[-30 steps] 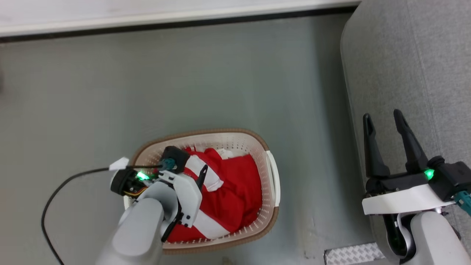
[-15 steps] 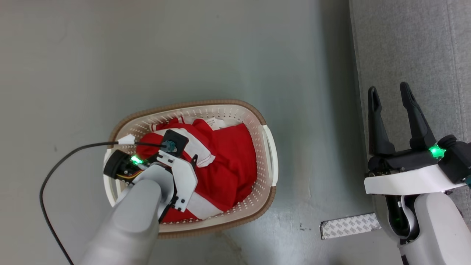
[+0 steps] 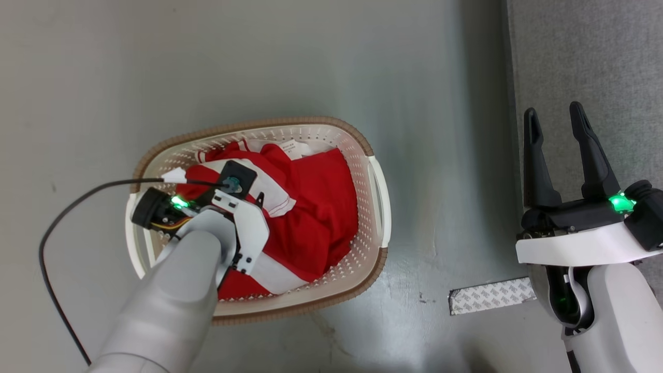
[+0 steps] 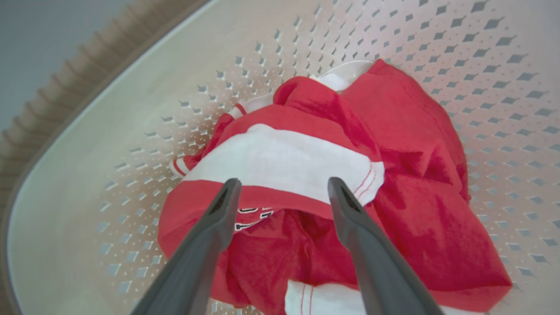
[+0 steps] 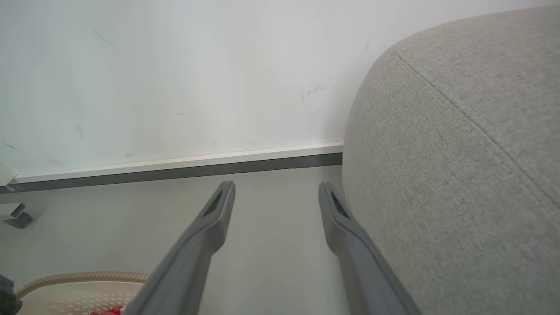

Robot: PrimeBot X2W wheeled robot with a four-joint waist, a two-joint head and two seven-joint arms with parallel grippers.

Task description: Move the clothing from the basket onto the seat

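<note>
Left wrist view put our left gripper (image 4: 283, 181) low inside the basket (image 4: 131, 100), its 2 dark fingers (image 4: 205, 245) spread apart at the heaped clothing (image 4: 407, 144), clamping nothing. We judged the crumpled red and white fabric light, limp and apt to trail, so the raised fold at the white panel (image 4: 280, 157) looked the best hold. The basket's perforated cream plastic curved smoothly around the heap. Our right gripper (image 5: 275, 186) stood parted and empty beside the rounded, coarse-woven grey seat (image 5: 459, 153).

Left gripper (image 4: 283, 181) jaws apart; right gripper (image 3: 552, 109) likewise.
</note>
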